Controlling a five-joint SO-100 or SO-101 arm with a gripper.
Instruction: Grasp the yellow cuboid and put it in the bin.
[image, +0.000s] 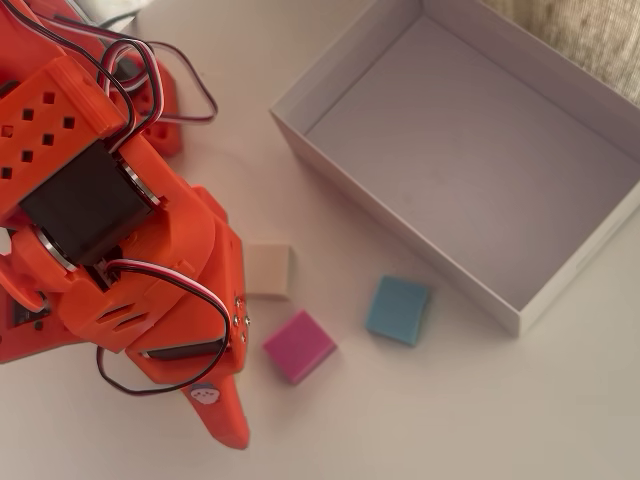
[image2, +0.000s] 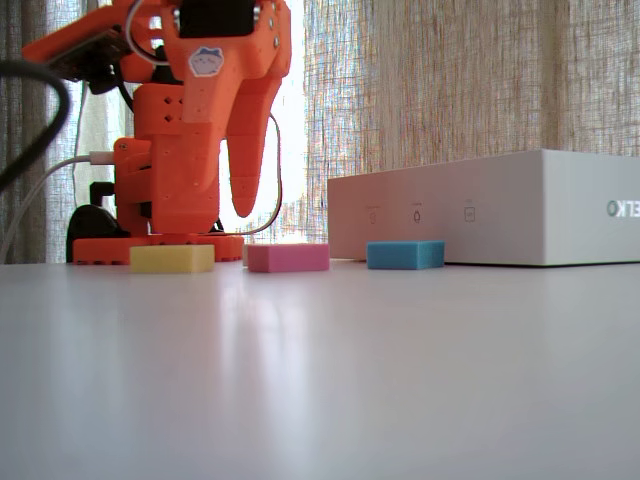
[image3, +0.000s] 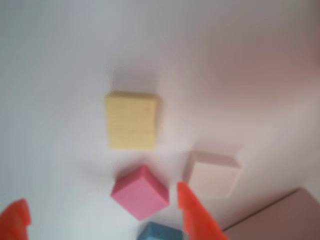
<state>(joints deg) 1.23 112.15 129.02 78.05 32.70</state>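
Gripper (image3: 100, 215): fingers standing apart and holding nothing, entering the wrist view's bottom edge.
Yellow cuboid (image3: 132, 120): lying on the white table (image3: 55, 65) at mid-frame, above the fingertips.
Pink block (image3: 140, 193): sitting between the fingers.
Cream block (image3: 214, 175): lying lower right.
Blue block (image: 398, 309): resting just beside the bin (image: 420, 240), at the overhead view's upper right.

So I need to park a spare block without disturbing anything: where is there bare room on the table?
The bin floor is bare. In the overhead view, the table below and right of the blue block is bare too. It is crowded by the gripper: the yellow cuboid, pink block and cream block cluster there, beside the arm.
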